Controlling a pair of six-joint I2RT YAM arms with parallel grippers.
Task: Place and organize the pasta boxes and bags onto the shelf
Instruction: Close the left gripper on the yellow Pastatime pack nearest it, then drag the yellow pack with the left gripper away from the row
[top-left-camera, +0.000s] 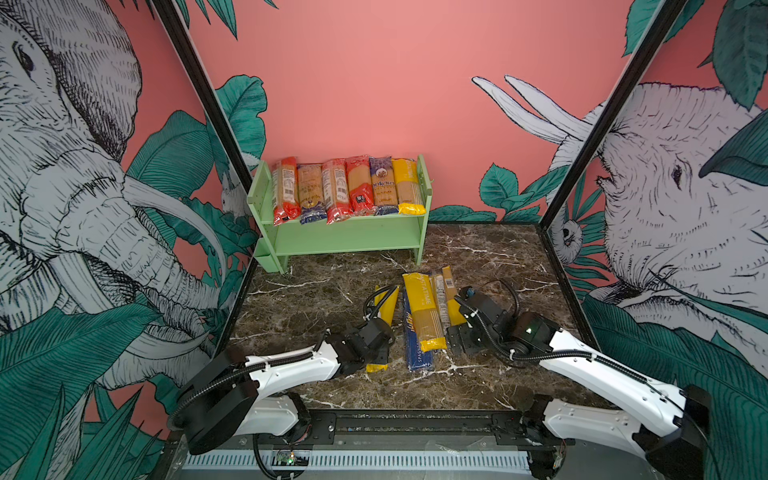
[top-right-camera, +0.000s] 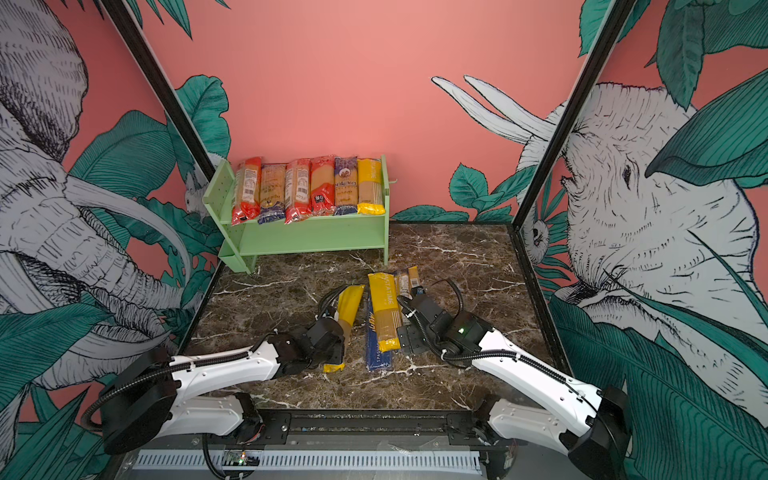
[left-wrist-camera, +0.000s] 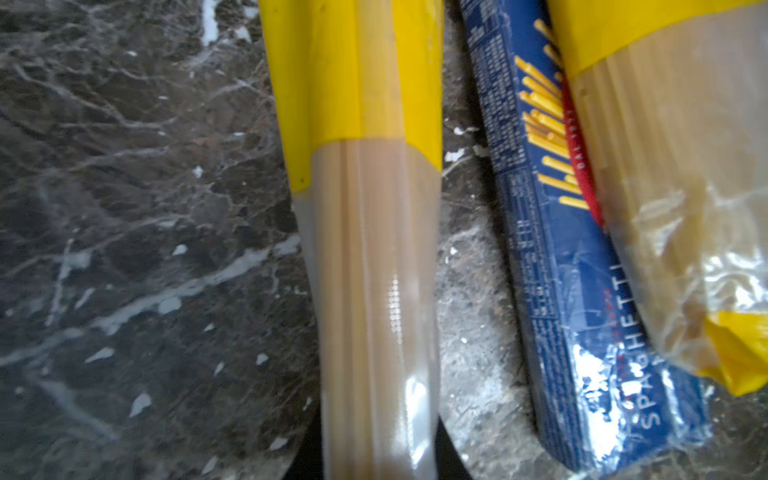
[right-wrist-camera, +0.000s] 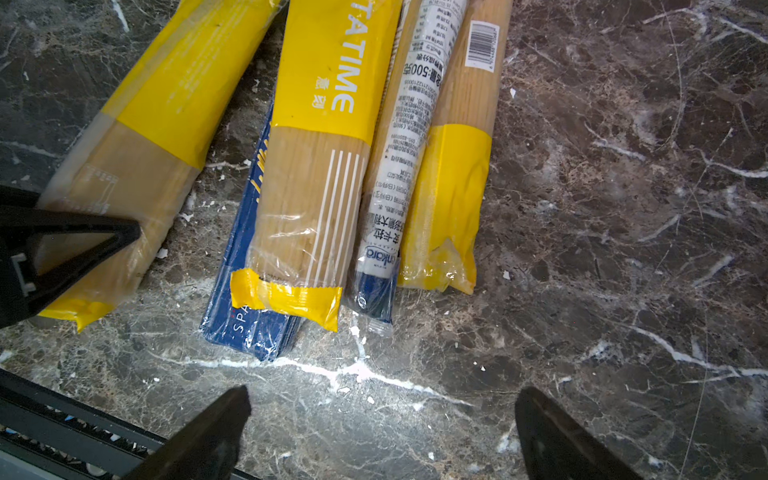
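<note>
Two black fingers of the left hand (left-wrist-camera: 378, 465) are gripping a yellow-ended spaghetti pack (left-wrist-camera: 365, 232) around its clear middle; whether the pack is resting on the worktop (top-left-camera: 311, 299) or hanging just off it cannot be told. Just beside that pack a dark-blue spaghetti pack (top-left-camera: 413, 347) is lying flat on the worktop, and a wider yellow pack (top-left-camera: 422, 311) is lying partly on top of it. Touching the wider pack's other side, a slim pack with a white label (right-wrist-camera: 409, 137) and a blue end is lying lengthwise, and a yellow pack with a barcode (right-wrist-camera: 453, 187) is pressing against that one. The right hand (right-wrist-camera: 382, 419) is hovering with its fingers spread wide, holding nothing, over bare worktop just short of the near ends of these packs. Farther back, against the pink wall (top-left-camera: 374, 83), the green shelf (top-left-camera: 345, 239) is carrying a row of six packs (top-left-camera: 347, 189) on its upper board: red, blue-ended, red, red, purple-topped and yellow. They are lying side by side, each running front to back, and filling the board from side panel to side panel.
</note>
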